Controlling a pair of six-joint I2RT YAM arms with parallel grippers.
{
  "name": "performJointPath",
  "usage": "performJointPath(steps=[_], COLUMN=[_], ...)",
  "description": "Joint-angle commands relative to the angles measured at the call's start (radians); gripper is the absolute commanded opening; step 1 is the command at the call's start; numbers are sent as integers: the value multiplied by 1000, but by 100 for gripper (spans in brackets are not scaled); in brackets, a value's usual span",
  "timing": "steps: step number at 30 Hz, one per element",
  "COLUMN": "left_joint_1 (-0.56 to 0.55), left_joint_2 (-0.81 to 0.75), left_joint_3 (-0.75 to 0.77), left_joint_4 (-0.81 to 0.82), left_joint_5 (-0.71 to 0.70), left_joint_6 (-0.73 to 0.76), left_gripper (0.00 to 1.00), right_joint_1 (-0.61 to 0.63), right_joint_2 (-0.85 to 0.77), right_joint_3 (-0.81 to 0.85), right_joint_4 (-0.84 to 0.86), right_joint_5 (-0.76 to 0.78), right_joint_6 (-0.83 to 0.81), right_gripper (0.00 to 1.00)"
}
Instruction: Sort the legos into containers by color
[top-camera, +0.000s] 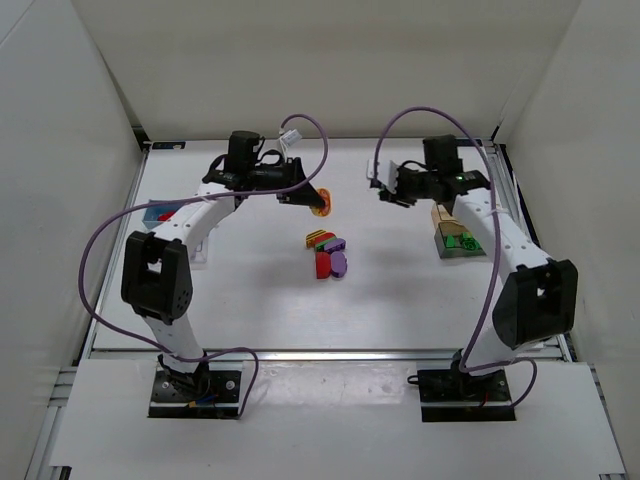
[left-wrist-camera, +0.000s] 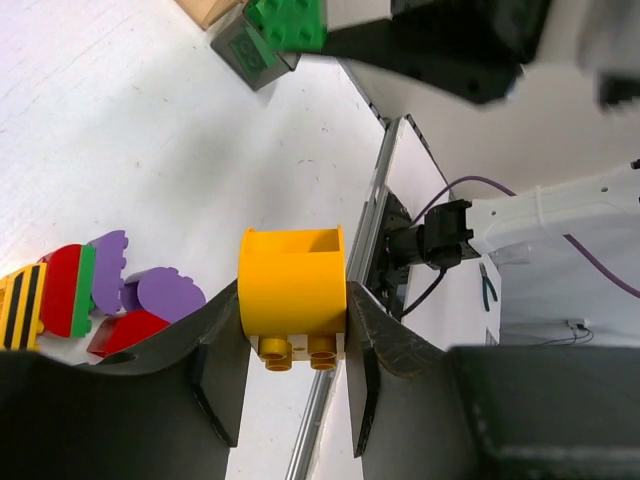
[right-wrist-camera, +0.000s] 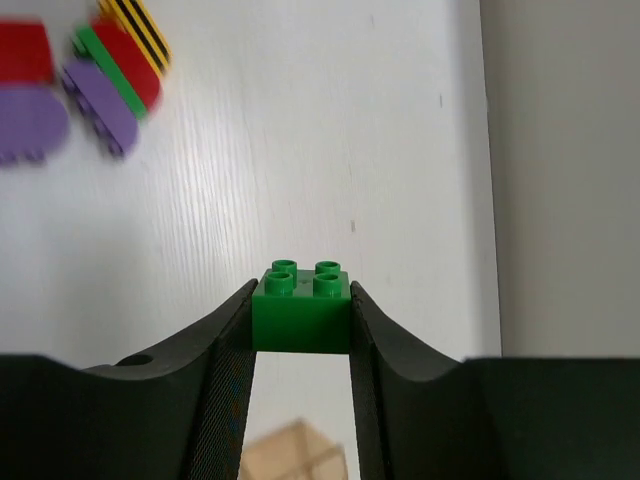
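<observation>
My left gripper is shut on a yellow-orange lego with a rounded top; from above the gripper hangs just behind the pile, the block at its tip. My right gripper is shut on a green lego, studs up, above bare table; overhead it is beside the right-hand containers. A pile of red, purple, green and striped yellow legos lies mid-table, also visible in the left wrist view and the right wrist view.
A blue container holding something red stands at the far left. At the right, a tan container and a dark-clear container with green inside stand together. The table's metal edge rail runs along the near side, by the arm bases.
</observation>
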Motion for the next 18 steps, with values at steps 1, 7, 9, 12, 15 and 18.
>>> performJointPath(steps=[1, 7, 9, 12, 15, 18], left_joint_1=[19, 31, 30, 31, 34, 39], left_joint_2=[-83, -97, -95, -86, -76, -76], left_joint_3=[-13, -10, -4, 5, 18, 27], left_joint_4=[34, 37, 37, 37, 37, 31], left_joint_5=[33, 4, -1, 2, -2, -7], left_joint_6=[-2, 12, 19, 24, 24, 25], left_gripper=[10, 10, 10, 10, 11, 11], right_joint_1=[-75, -257, -308, -356, -394, -445], right_joint_2=[-97, -167, -171, -173, -155, -103], right_joint_3=[-44, -58, -47, -64, -85, -61], right_joint_4=[-51, -252, -347, -375, -382, -399], right_joint_5=[49, 75, 72, 95, 110, 89], right_joint_6=[-32, -32, -9, 69, 149, 235], right_gripper=[0, 0, 0, 0, 0, 0])
